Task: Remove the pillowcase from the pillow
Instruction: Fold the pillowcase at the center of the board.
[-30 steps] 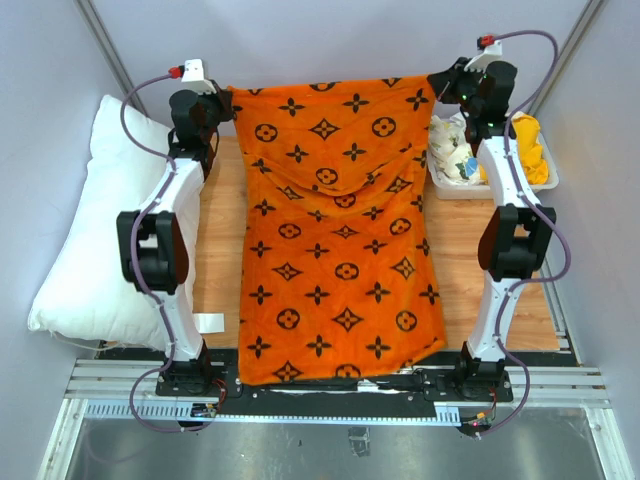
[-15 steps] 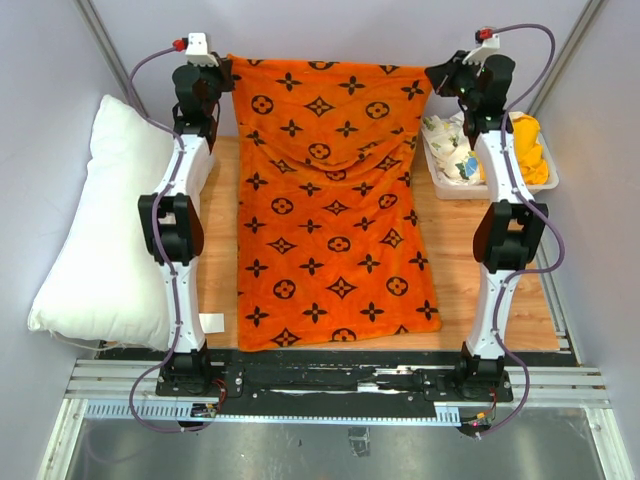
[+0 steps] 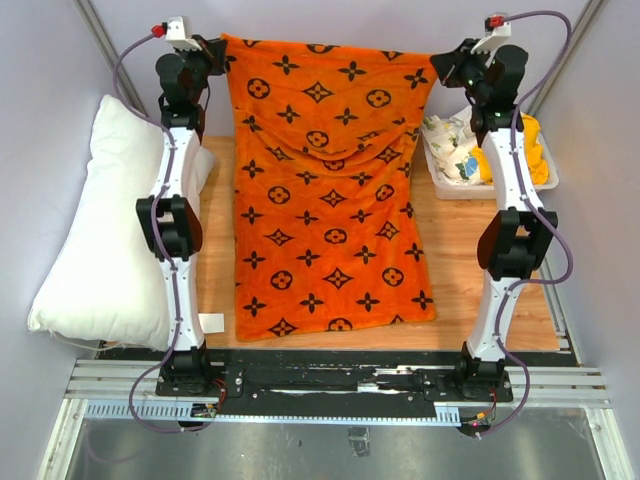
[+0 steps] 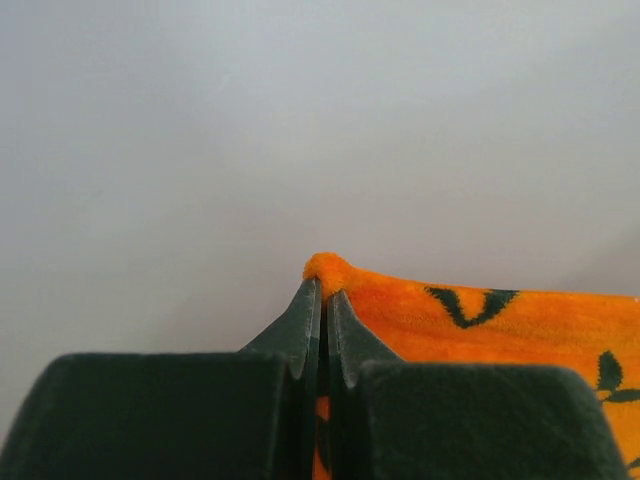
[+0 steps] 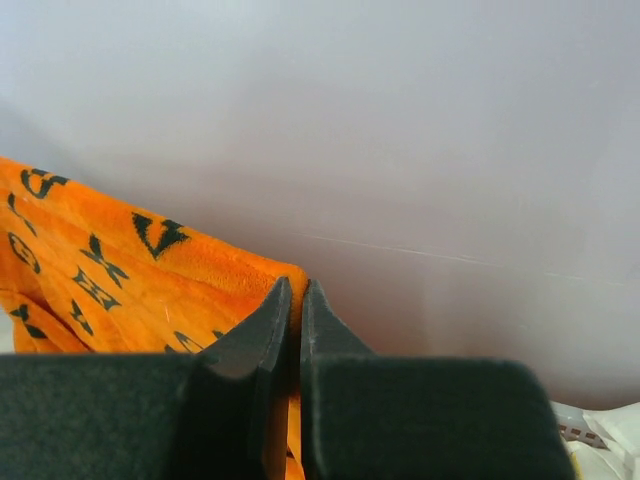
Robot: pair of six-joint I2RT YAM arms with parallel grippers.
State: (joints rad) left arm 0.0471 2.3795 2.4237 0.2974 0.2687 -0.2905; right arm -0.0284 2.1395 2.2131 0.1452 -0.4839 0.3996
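The pillowcase [image 3: 330,190] hangs stretched like a banner between the two arms. Its top edge is drawn up against the far wall and its body slopes down onto the wooden table [image 3: 455,260]. It looks flat and slack, with only a soft sag of folds under the top edge, so I'd say nothing is left inside it.

The left gripper [image 4: 322,290] is pinched tight on the top left corner, and a nub of orange plush shows just past its tips. The right gripper [image 5: 295,290] is clamped the same way on the top right corner.

A second ago the lower hem draped over the near edge of the table, hiding part of the rail. Now it lies wholly on the wood, with a bare strip in front of it. Both arms have reached higher and farther back, carrying the cloth along.

The pillow [image 3: 100,240] lies bare at the left, on the other side of the left arm from the case. To me the removal looks done, and only laying the case down remains.

At the right, a tray [image 3: 548,175] holds a yellow cloth [image 3: 528,135] and a floral cloth [image 3: 450,155].
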